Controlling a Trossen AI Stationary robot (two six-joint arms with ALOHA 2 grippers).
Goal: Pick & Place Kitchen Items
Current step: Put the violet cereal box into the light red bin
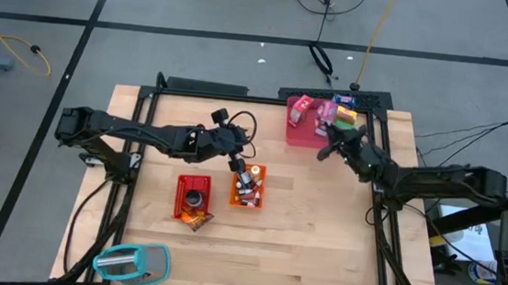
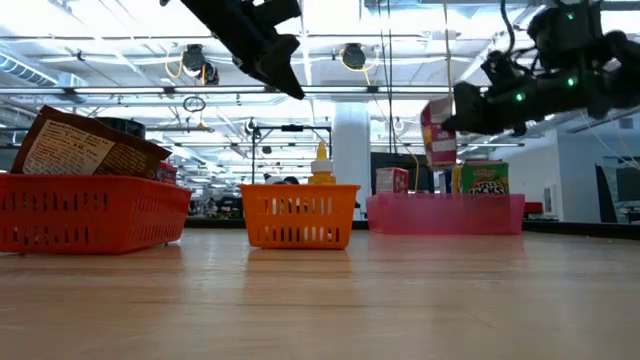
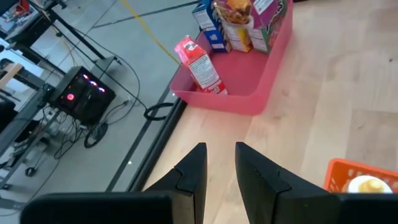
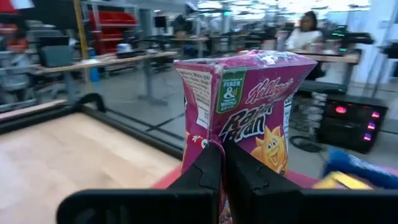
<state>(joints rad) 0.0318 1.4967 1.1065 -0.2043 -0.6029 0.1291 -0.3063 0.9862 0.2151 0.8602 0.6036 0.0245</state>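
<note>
My right gripper [image 4: 222, 163] is shut on a magenta cereal carton [image 4: 249, 99]. In the low view the carton [image 2: 437, 130] is up in the air over the pink tray [image 2: 445, 214]. The tray holds more cartons: a red one [image 3: 200, 65] leaning on the tray wall, a blue one [image 3: 208, 25] and others. My left gripper [image 3: 220, 163] is open and holds nothing. In the high view it hovers [image 1: 238, 164] over the orange bin [image 1: 248, 186]. That bin contains a yellow-capped bottle [image 2: 321, 165]. My right gripper pinches the magenta carton between its two fingers at about the carton's mid-height [image 4: 214, 134]. The fingers [image 4: 205, 171] cover the exact spot. In the low view it comes at the carton about level. The carton stands nearly upright and is lifted clear above the pink tray.
A red bin [image 1: 192, 195] near the table's middle holds a dark can and a brown packet [image 2: 85, 145]. A teal-rimmed oval object [image 1: 133, 263] lies at the near left corner. Bare wood [image 1: 319, 240] lies toward the near right. People sit in the room beyond the table.
</note>
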